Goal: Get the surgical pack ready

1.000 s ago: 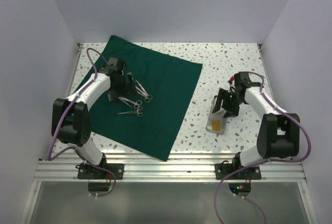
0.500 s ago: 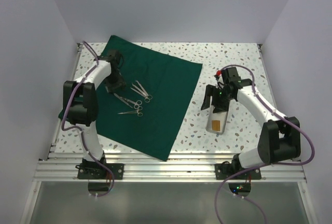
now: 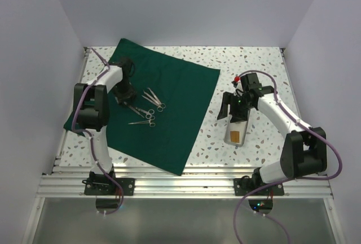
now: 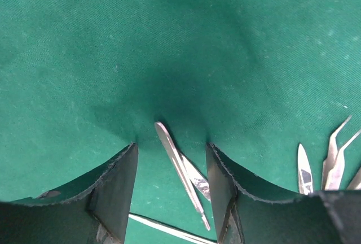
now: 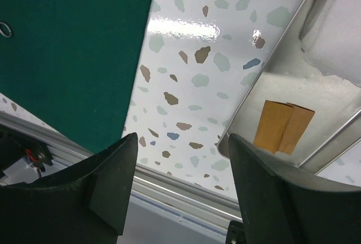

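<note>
Since the drape (image 3: 180, 103) is the wrapping sheet, it lies spread flat on the left of the tabletop (image 3: 254, 63). The steel tools (image 3: 148, 114) rest loose on it, left of its middle, where they can be picked up one by one. The left jaws stand spread with their tips at the cloth, straddling one slim tool (image 4: 177, 165) without touching it, a stance that looks set for a pinch. More tool tips (image 4: 333, 153) lie just beside.

The tray (image 3: 237, 134) sits well apart on the bare tabletop to the right, with gauze (image 5: 338, 24) and a tan tag (image 5: 282, 125) in it. The right jaws, also spread and holding nothing, hang well above the tray's far end. A corner of the tray shows between them, probably so they can grip the wall and bring the tray to the drape.
</note>
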Robot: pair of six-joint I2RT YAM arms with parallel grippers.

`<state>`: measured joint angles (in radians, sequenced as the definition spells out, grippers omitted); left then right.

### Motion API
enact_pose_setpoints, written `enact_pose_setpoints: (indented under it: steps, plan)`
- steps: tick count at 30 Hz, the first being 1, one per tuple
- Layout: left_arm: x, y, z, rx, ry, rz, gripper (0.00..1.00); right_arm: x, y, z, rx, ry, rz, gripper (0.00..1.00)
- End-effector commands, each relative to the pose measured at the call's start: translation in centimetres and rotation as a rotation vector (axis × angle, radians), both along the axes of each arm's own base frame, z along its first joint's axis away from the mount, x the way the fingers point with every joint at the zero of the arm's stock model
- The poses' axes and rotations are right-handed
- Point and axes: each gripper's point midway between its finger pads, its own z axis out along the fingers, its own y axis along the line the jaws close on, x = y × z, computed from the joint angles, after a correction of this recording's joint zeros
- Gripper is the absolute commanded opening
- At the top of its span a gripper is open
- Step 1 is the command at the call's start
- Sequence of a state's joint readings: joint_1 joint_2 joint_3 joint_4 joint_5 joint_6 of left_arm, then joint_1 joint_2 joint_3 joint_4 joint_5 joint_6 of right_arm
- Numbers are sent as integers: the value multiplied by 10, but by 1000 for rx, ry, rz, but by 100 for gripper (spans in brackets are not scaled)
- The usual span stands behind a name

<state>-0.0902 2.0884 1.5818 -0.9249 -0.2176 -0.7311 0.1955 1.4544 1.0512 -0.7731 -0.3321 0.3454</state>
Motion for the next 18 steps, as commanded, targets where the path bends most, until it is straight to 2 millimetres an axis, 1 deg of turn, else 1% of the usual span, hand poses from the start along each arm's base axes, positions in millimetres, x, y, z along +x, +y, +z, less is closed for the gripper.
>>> enact_pose_setpoints:
  steps: [1,5,6,8,10,12,13,15,17,18]
  plan:
    - [9,6,6,29,-27,44,55,9,5,7,25,-38,27,69]
    - [6,5,-1,23,-17,52,50,9,7,6,35,-37,25,70]
    - [4,6,-3,28,-13,53,46,9,6,5,35,-35,22,70]
    - [2,7,-6,30,-7,53,43,9,6,5,34,-34,23,70]
    - [1,8,-7,29,-4,56,36,10,7,6,35,-37,25,70]
    - [1,8,-8,24,-11,58,31,10,7,7,37,-40,25,70]
    - [1,9,-7,22,-14,61,31,11,7,8,38,-41,24,70]
    - [0,9,-9,16,-12,63,24,11,8,8,38,-39,26,70]
    - [0,10,-7,15,-15,59,21,11,8,8,39,-38,23,70]
    - [1,10,-7,15,-18,60,15,12,7,9,40,-41,21,70]
